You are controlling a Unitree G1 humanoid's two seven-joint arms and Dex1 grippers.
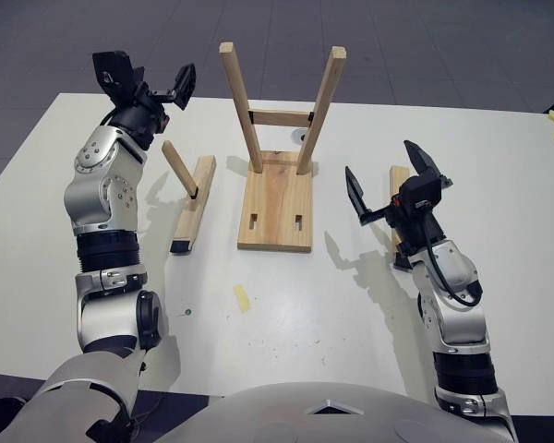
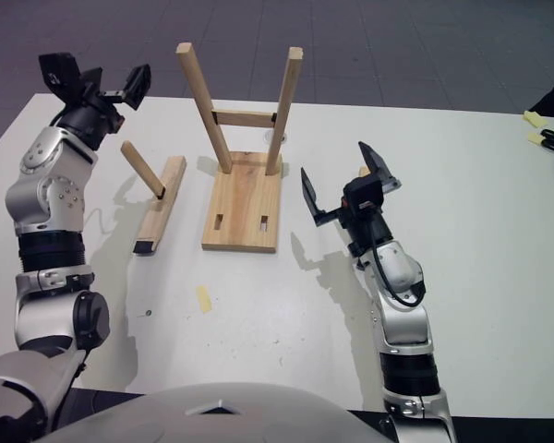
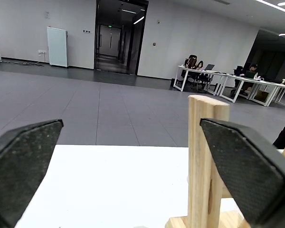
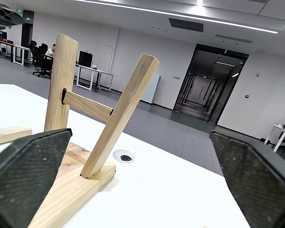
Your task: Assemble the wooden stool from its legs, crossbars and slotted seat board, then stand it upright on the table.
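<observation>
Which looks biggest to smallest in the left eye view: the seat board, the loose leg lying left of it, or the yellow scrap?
1. seat board, largest
2. loose leg, similar length but much narrower
3. yellow scrap, by far the smallest

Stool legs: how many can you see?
4. Two legs stand in the seat board, one lies left of it, and one lies mostly hidden behind the right hand.

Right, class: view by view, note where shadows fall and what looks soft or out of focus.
Left eye view: a soft shadow lies on the table beside the right gripper. Left wrist view: the near fingers look soft, the wooden leg sharper. Right wrist view: its fingers are soft too, and the ceiling light strips glow bright.
</observation>
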